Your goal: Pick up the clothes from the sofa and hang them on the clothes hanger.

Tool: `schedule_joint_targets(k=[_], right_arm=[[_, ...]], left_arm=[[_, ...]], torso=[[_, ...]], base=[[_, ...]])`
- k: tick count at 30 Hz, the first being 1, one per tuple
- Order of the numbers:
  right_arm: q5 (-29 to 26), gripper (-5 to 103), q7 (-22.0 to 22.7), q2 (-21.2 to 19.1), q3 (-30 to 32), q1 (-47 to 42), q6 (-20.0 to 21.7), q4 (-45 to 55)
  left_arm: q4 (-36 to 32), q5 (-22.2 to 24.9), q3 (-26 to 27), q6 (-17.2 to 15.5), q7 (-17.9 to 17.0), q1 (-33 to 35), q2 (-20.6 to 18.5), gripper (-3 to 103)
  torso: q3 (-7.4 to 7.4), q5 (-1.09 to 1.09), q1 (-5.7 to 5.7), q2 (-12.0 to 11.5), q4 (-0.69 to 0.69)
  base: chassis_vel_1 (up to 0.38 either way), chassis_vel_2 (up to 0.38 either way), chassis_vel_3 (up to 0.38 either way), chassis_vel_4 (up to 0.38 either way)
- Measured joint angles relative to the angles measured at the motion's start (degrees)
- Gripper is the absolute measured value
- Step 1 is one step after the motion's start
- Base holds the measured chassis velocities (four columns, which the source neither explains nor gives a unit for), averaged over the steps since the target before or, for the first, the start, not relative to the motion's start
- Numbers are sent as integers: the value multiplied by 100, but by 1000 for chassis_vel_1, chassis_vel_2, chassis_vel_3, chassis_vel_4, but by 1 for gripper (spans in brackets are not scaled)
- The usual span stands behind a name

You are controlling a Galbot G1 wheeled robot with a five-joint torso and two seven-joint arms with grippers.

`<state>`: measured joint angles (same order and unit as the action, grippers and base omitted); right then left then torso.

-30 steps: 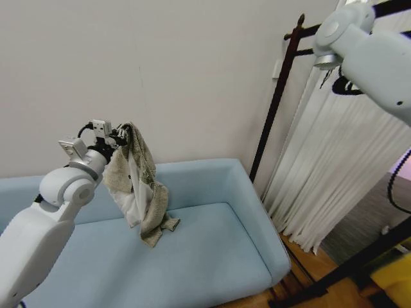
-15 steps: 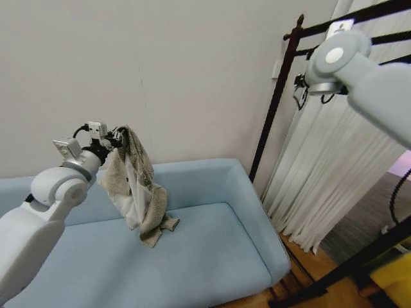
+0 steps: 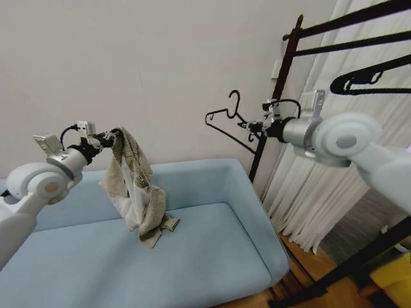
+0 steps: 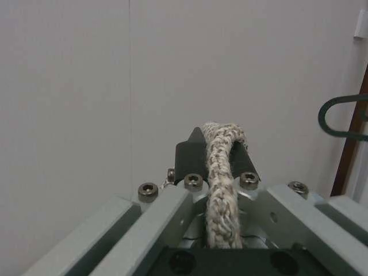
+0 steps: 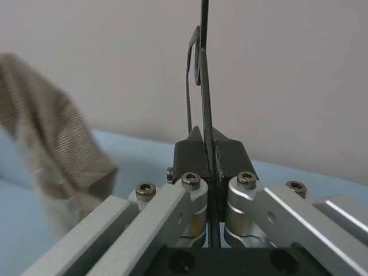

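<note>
Over a pale blue sofa (image 3: 212, 253), my left end effector (image 3: 108, 136) clamps a beige knitted garment (image 3: 131, 173). My right end effector (image 3: 258, 126) pinches a black wire hanger (image 5: 204, 86).

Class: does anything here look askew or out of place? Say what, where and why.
The knitted garment hangs bunched from the left gripper, its tail trailing on the sofa seat. The right gripper holds a black hanger in mid-air, off the rack. Nothing looks damaged.
</note>
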<state>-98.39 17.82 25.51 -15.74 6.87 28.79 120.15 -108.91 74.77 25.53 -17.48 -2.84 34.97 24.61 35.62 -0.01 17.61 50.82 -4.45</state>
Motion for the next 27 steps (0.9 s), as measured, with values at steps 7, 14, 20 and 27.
schedule_joint_targets(k=[7, 14, 20, 27], right_arm=[[371, 1, -400, 425, 353, -1100, -275, 662], [478, 1, -327, 1024, 165, -1274, -454, 1080], [731, 1, -119, 1435, -221, -1276, -572, 1098], [984, 1, 197, 1935, -641, -947, -700, 575]], left_arm=[[94, 328, -66, 71, 210, 44, -257, 2], [84, 487, 6, 122, 247, 172, -520, 2], [41, 508, 38, 151, 252, 219, -588, 2], [-71, 509, 128, 152, 242, 278, -627, 2]], torso=[[0, 0, 1, 0, -2], [0, 0, 1, 0, 1], [0, 1, 1, -1, -2], [1, 0, 2, -1, 0]], base=[[0, 0, 0, 0], [0, 0, 0, 0], [0, 0, 0, 0], [0, 0, 0, 0]])
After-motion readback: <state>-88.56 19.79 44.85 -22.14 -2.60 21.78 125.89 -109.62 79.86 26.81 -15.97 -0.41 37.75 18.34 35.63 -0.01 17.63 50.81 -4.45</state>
